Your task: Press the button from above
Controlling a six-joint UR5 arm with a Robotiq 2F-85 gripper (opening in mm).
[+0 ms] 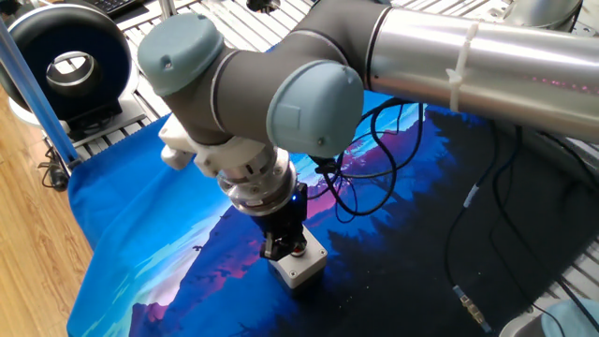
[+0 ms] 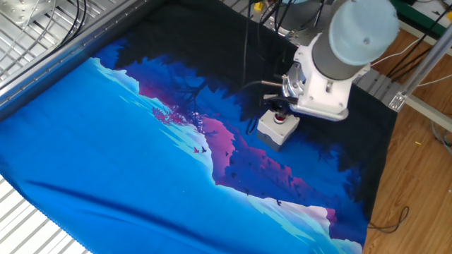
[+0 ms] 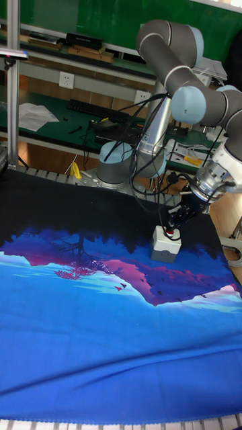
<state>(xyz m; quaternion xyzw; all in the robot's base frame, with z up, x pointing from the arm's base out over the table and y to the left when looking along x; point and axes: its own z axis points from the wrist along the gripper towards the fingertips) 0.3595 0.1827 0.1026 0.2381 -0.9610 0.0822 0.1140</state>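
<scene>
The button [image 2: 280, 118] is a small red cap in the top of a light-grey square box [image 1: 299, 266] that stands on the blue and black cloth. In the tall fixed view the button [image 3: 173, 234] shows red at the box's [image 3: 165, 247] upper right. My gripper [image 1: 283, 245] comes down from above and its dark fingertips sit right at the button's top, covering most of it. In the other fixed view the gripper [image 2: 281, 109] is mostly hidden under the white wrist. The gripper [image 3: 177, 222] slants down onto the button. The fingertips are closed together, with no gap between them.
Black cables [image 1: 374, 178] loop over the cloth behind the box. A cable with a connector [image 1: 468, 304] lies at the right. A round black device [image 1: 65, 65] stands at the far left, off the cloth. The wooden floor [image 2: 417, 169] lies beyond the table edge.
</scene>
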